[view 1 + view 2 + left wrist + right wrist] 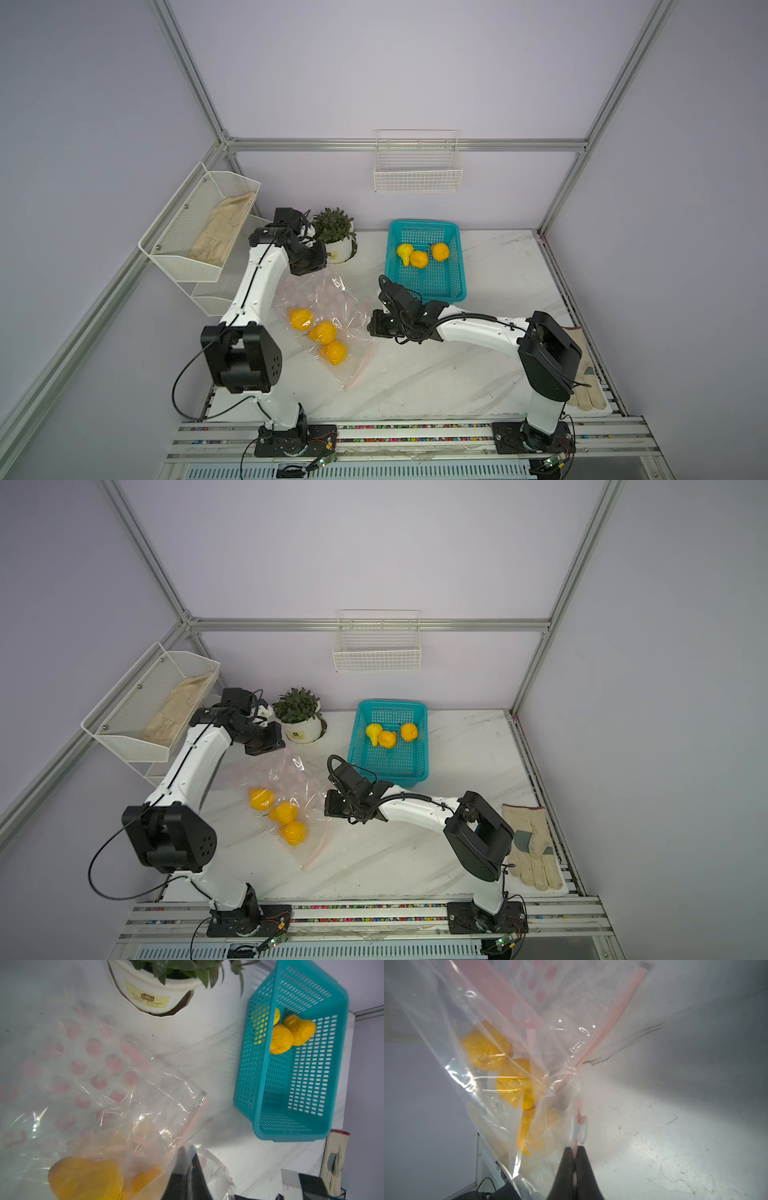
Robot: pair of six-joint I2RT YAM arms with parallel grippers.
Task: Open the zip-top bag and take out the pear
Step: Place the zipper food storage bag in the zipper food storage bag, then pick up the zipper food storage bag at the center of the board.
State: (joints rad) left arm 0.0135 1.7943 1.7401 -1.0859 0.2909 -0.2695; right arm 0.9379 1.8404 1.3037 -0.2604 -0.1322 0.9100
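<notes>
The right gripper [574,1150] has its jaws pressed together on the pink zip strip [608,1022] of the clear, pink-dotted zip-top plastic bag [328,299], with the white plastic slider [579,1130] just ahead of them. The left gripper [188,1152] is pinched closed on the bag's film at the far edge. Between the two jaws, inside the bag, lie three yellow-orange fruits [323,332]. A teal slotted plastic basket [424,225] stands beyond the right jaws.
</notes>
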